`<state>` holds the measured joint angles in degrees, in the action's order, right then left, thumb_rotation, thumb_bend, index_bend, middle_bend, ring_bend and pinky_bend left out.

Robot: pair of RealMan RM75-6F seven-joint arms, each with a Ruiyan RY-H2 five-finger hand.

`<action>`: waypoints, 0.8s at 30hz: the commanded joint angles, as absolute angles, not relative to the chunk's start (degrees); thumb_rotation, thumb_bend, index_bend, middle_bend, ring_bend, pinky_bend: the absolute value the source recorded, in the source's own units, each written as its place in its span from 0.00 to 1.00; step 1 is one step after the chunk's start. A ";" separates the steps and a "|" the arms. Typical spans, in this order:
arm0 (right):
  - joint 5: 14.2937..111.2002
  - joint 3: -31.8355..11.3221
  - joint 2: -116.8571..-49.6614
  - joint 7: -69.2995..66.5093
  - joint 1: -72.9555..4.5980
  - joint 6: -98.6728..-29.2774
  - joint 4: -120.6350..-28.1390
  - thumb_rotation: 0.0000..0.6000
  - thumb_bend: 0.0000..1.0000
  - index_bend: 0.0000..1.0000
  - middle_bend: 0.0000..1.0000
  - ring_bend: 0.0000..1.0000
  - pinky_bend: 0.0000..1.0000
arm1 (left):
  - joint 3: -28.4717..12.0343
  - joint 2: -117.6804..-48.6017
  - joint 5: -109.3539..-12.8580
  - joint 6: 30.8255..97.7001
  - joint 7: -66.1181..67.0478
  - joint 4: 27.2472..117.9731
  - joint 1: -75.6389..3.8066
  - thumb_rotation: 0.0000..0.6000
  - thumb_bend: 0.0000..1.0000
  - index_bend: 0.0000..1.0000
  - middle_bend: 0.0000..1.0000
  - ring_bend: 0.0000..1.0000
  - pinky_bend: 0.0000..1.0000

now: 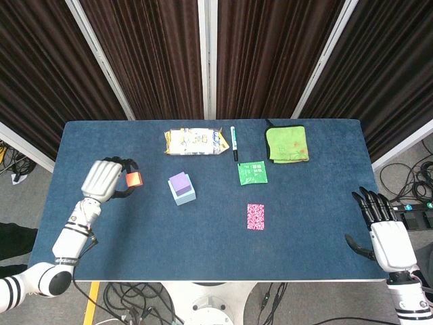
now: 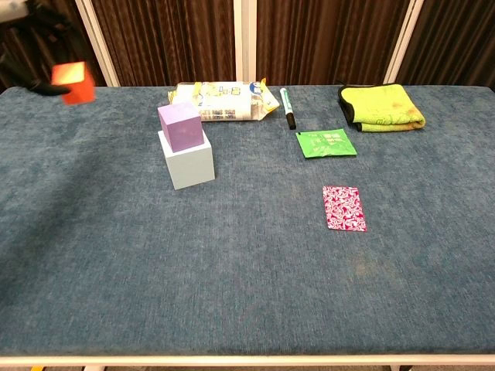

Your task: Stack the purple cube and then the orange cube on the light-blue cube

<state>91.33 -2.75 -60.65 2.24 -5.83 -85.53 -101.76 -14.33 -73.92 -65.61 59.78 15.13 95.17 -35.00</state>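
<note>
Head view: near the table's front right corner, the right hand is seen empty, fingers spread. Further back at left, the orange cube is held aloft by the left hand, beside the purple cube stacked on the light-blue cube. Print on the far snack packet cannot be read.

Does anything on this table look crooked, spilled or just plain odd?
Only small things. The purple cube sits twisted and toward the back-left corner of the light-blue cube, not squarely on it. The snack bag looks crumpled. Nothing is spilled. The left hand holds the orange cube in the air.
</note>
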 commanded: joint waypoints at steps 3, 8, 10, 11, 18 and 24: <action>91.50 -2.77 -60.65 1.96 -5.69 -85.96 -101.65 1.00 0.18 0.00 0.00 0.00 0.00 | -17.18 -74.74 -59.18 55.56 18.75 96.95 -39.96 1.00 0.31 0.45 0.62 0.41 0.42; 91.20 -3.04 -60.61 1.39 -5.62 -86.25 -101.38 1.00 0.18 0.00 0.00 0.00 0.00 | -17.68 -76.59 -55.38 53.13 22.31 97.68 -44.30 1.00 0.31 0.45 0.62 0.41 0.42; 91.22 -3.00 -60.59 1.54 -5.69 -86.08 -101.44 1.00 0.18 0.00 0.00 0.00 0.00 | -17.74 -77.21 -53.97 51.97 23.07 97.83 -45.91 1.00 0.31 0.45 0.62 0.41 0.41; 91.29 -2.97 -60.60 1.66 -5.70 -86.07 -101.48 1.00 0.18 0.00 0.00 0.00 0.00 | -17.79 -77.45 -53.28 51.52 23.32 97.88 -46.56 1.00 0.31 0.45 0.62 0.41 0.41; 91.75 -2.79 -60.76 2.54 -5.70 -86.12 -101.76 1.00 0.18 0.00 0.00 0.00 0.00 | -17.42 -79.07 -49.24 49.77 25.08 97.23 -50.65 1.00 0.31 0.45 0.62 0.41 0.40; 91.24 -3.04 -61.07 3.12 -5.62 -86.29 -101.68 1.00 0.18 0.00 0.00 0.00 0.00 | -17.13 -79.98 -45.78 49.39 25.32 96.14 -52.94 1.00 0.31 0.45 0.62 0.41 0.40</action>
<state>91.24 -3.04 -61.07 3.11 -5.63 -86.29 -101.67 -17.23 -79.70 -46.56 49.49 25.29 96.45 -52.42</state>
